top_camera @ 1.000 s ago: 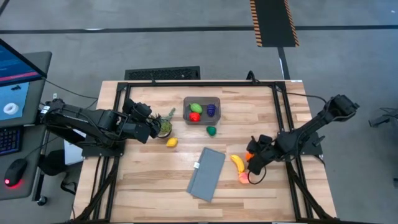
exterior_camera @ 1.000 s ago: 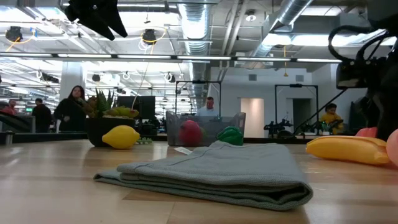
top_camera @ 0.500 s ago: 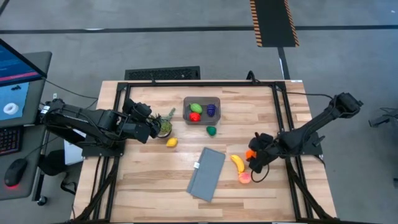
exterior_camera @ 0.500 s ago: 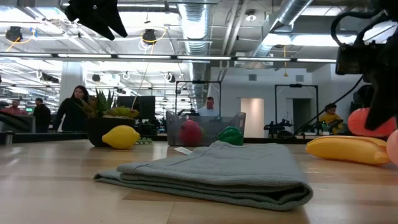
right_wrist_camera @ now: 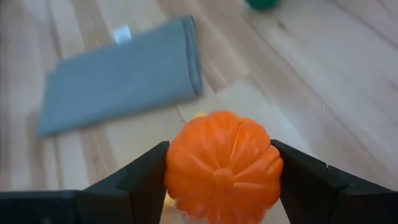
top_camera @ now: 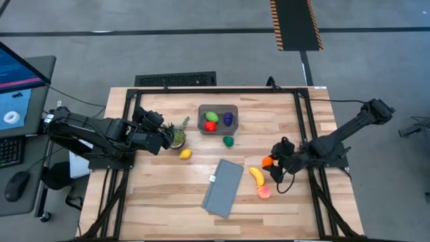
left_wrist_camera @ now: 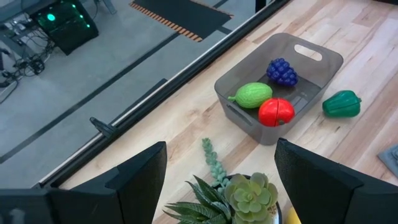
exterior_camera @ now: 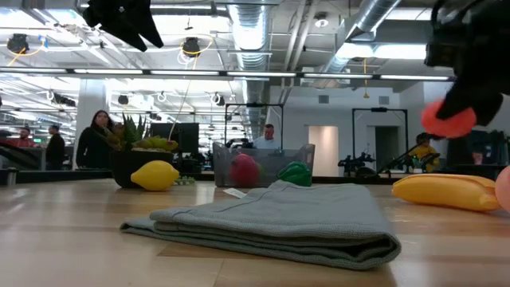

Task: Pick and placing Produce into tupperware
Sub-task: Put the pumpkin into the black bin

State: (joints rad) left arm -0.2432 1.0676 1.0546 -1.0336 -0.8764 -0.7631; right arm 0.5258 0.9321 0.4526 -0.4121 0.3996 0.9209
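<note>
L gripper (top_camera: 163,138) waits by the potted plant (top_camera: 177,134) at table left, fingers spread, holding nothing. Tupperware (top_camera: 218,119) sits mid-back w/ green, red and purple pcs inside. R gripper (top_camera: 275,163) is clamped on the orange pumpkin (right_wrist_camera: 222,163), held clear of the table above the banana (top_camera: 256,176). Step in hand, as I read it: carry. Next I need to swing over the tub, then release.

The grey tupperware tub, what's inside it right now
The tupperware holds three pieces: purple grapes, a light green fruit and a red one. The floor beneath them is partly bare.
</note>
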